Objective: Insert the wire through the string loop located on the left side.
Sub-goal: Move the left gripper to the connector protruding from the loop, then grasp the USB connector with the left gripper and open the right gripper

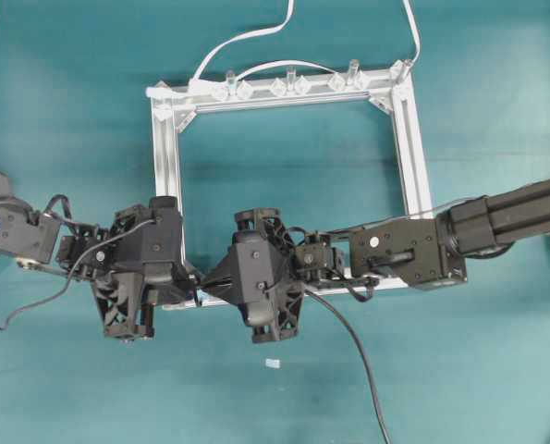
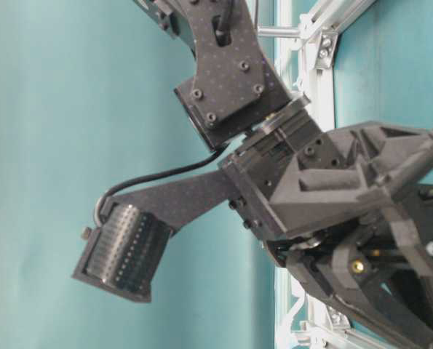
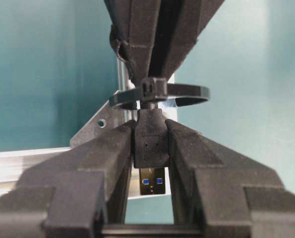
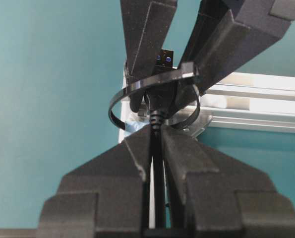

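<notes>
The wire's black plug sits clamped between my left gripper's fingers, its metal tip pointing back toward the camera. The string loop, a thin black ring, hangs just beyond the plug at the frame's near left corner. From the right wrist the wire runs between my right gripper's fingers, which are shut on it, and passes through the loop to the plug tip. Overhead, the left gripper and right gripper meet tip to tip at that corner.
The aluminium frame lies flat on the teal table. Clear pegs and a white flat cable sit along its far bar. A small pale scrap lies on the table near the front. A black cable trails toward the front edge.
</notes>
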Robot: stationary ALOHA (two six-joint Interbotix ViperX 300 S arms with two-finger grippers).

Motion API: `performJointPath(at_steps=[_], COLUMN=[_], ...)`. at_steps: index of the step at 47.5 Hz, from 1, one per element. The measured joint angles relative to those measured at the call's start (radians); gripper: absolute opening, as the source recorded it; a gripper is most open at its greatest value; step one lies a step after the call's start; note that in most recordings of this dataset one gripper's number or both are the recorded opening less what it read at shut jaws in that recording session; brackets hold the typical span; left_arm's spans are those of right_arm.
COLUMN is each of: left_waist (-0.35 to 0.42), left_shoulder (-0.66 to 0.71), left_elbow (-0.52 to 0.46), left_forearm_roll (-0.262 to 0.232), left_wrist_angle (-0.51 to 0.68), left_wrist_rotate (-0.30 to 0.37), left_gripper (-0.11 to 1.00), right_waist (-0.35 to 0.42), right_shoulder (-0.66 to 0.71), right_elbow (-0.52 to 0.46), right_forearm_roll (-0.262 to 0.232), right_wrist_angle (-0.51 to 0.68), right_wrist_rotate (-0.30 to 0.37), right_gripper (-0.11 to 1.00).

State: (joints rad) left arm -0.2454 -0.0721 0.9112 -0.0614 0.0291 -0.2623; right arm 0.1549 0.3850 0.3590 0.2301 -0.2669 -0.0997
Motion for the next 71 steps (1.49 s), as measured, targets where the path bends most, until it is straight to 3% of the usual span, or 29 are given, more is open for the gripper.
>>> performJointPath(at_steps=[28, 31, 38, 42, 71], left_waist=[0.000, 0.000, -0.003, -0.003, -0.003], left_shoulder=[-0.003, -0.005, -0.009, -0.009, -0.026], left_elbow=[0.000, 0.000, 0.000, 0.000, 0.008], left_forearm_roll=[0.000, 0.000, 0.000, 0.000, 0.000], left_wrist_angle=[-0.002, 0.000, 0.000, 0.000, 0.017], left_wrist_rotate=[-0.002, 0.000, -0.002, -0.002, -0.002], left_gripper=[0.20, 0.20, 0.20, 0.20, 0.20], right_waist=[0.000, -0.002, -0.009, -0.012, -0.011], right_shoulder=[0.002, 0.002, 0.000, 0.002, 0.000], right_elbow=[0.002, 0.006, 0.017, 0.018, 0.018], right_forearm_roll=[-0.002, -0.002, -0.002, 0.000, -0.002], right_wrist_angle=[-0.017, -0.034, -0.071, -0.077, -0.078], right_wrist_rotate=[-0.006, -0.005, -0.005, -0.005, -0.006], right_gripper=[0.10, 0.22, 0.65, 0.84, 0.83])
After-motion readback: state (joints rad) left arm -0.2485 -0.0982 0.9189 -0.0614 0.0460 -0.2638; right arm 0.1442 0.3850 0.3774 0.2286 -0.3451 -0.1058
